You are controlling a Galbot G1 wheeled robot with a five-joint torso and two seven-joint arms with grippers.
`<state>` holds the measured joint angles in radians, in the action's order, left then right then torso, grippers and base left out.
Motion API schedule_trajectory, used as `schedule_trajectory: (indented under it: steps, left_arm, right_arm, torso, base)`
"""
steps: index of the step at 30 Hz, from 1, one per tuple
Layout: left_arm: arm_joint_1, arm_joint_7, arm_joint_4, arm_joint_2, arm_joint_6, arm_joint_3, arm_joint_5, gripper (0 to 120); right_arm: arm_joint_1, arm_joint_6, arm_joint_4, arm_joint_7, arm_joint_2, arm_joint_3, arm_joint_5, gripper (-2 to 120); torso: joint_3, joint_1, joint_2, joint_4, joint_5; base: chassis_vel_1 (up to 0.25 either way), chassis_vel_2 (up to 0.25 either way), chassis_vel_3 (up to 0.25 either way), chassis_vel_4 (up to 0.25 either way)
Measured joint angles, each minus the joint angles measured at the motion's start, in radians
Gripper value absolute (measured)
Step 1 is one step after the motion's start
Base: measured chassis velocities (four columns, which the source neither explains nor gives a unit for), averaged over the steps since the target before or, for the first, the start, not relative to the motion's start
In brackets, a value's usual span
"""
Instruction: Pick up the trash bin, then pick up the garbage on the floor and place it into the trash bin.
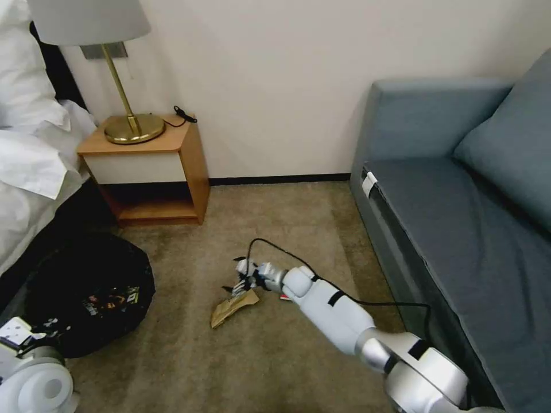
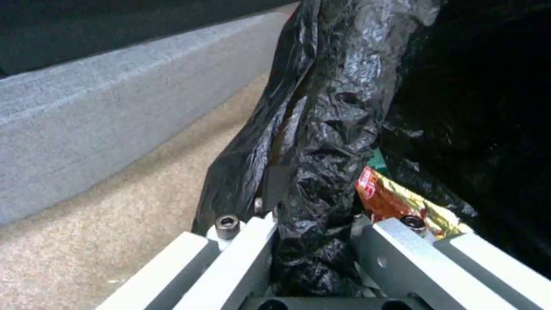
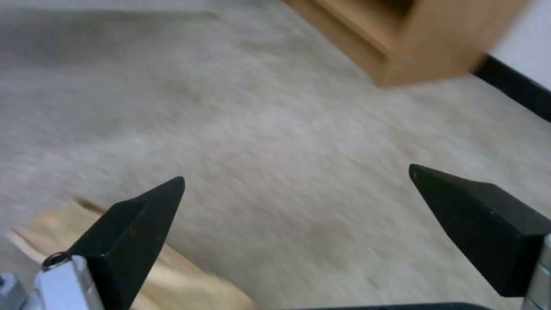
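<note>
**Right claw over one end of the paper bag, fingers spread**

Black fingertips [image 3: 146, 224] of your right claw [image 1: 244, 276] fill the near edge of the right wrist view, set wide apart with nothing between them but carpet [image 3: 275, 142]. The crumpled brown paper bag [image 1: 234, 307] peeks out under one fingertip in that view, so it sits off to one side of the gap, not centred in it.

From the head view, the bag lies on the floor just beside the claw, on the side nearer you and towards your left. Its long axis runs diagonally, one end close under the claw, the other pointing back towards your left side. You judge the claw must shift along that line to straddle the bag. A small red item [image 1: 285, 296] shows on the carpet close against the right forearm.

Your left claw [image 2: 313, 241] is low at your left, clamped on the bag-lined rim of the trash bin [image 1: 86, 292]. A red-and-yellow wrapper [image 2: 396, 202] already lies inside.

Your right arm is far the nearer to the paper bag; the bin stands well apart from it, to your left
</note>
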<state>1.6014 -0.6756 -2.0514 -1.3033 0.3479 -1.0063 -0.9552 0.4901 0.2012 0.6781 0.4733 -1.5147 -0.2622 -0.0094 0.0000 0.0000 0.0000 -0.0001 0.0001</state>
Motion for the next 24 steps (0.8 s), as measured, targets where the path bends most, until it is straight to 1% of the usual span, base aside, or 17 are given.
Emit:
schedule_trajectory:
  steps: [2, 3, 4, 5, 7, 8, 11, 18, 24]
  left_arm:
    - [0.001, 0.000, -0.005, 0.000, 0.000, 0.006, 0.007, 0]
    - [0.001, 0.000, -0.005, 0.000, 0.000, 0.006, 0.007, 0]
    - [0.001, 0.000, -0.006, 0.001, 0.000, 0.009, 0.010, 0]
    - [0.001, 0.000, -0.006, 0.001, 0.000, 0.009, 0.011, 0]
    - [0.003, 0.002, -0.008, 0.002, 0.000, 0.014, 0.017, 0]
    - [0.003, 0.002, -0.008, 0.002, 0.000, 0.014, 0.017, 0]
    - [0.003, 0.007, -0.006, -0.001, 0.000, 0.019, 0.029, 0]
    - [0.000, 0.013, 0.000, -0.010, 0.000, 0.028, 0.048, 0]
    - [-0.001, 0.019, 0.002, -0.014, 0.000, 0.030, 0.057, 0]
  right_arm:
    - [0.003, -0.011, 0.021, 0.000, 0.050, 0.021, 0.001, 100]
    - [0.003, -0.011, 0.021, 0.000, 0.050, 0.021, 0.001, 100]
    - [0.006, -0.018, 0.031, 0.004, 0.084, 0.028, 0.003, 100]
    - [0.007, -0.021, 0.033, 0.006, 0.093, 0.030, 0.003, 100]
    - [0.019, -0.040, 0.055, 0.027, 0.154, 0.040, 0.015, 100]
    - [0.019, -0.040, 0.055, 0.027, 0.154, 0.040, 0.015, 100]
    - [0.034, -0.066, 0.065, 0.060, 0.206, 0.046, 0.042, 100]
    - [0.039, -0.068, 0.019, 0.098, 0.209, 0.082, 0.033, 100]
    - [0.037, -0.064, -0.054, 0.150, 0.180, 0.120, -0.018, 100]
  torso:
    - [0.000, 0.000, 0.000, 0.0002, 0.0000]
    - [0.000, 0.000, 0.000, 0.0002, 0.0000]
    - [0.000, 0.000, 0.000, 0.0001, 0.0002]
    - [0.000, 0.000, 0.000, 0.0000, 0.0001]
    - [0.000, 0.000, 0.000, -0.0002, 0.0001]
    - [0.000, 0.000, 0.000, -0.0002, 0.0001]
    - [0.000, 0.000, 0.000, -0.0002, 0.0002]
    - [0.000, 0.000, 0.000, 0.0001, 0.0003]
    - [0.000, 0.000, 0.000, 0.0002, 0.0001]
  base:
    - [0.000, 0.000, 0.000, 0.000]
    - [0.000, 0.000, 0.000, 0.000]
    - [0.000, 0.000, 0.000, 0.000]
    - [0.000, 0.000, 0.000, 0.000]
    - [0.000, 0.000, 0.000, 0.000]
    - [0.000, 0.000, 0.000, 0.000]
    - [0.000, 0.000, 0.000, 0.000]
    - [0.000, 0.000, 0.000, 0.000]
    - [0.000, 0.000, 0.000, 0.000]
